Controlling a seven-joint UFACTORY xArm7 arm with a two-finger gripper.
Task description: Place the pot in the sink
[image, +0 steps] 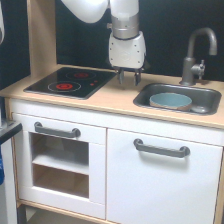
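Presently the pot (170,101) is seen inside the sink (212,95), resting on the basin floor toward the exterior view's left half of the basin. Its blue-grey inside faces up and the tan band below the rim is visible on the near side; it sits upright. A small pale object (198,109) is noted in the basin just to the exterior view's right of the pot; what it is cannot be told.

The gripper (129,80) is held above the light wood counter (100,99), between the black hob (70,82) with red rings and the sink's left edge. Its two dark fingers (122,78) point straight down and are parted by a narrow gap; nothing is held between them. The fingertips appear just clear of the counter surface, though contact cannot be ruled out at this resolution. The gripper is apart from the pot.

A dark grey tap (196,55) is recorded behind the sink. Below the counter, white cabinet fronts carry two grey handles (161,148).
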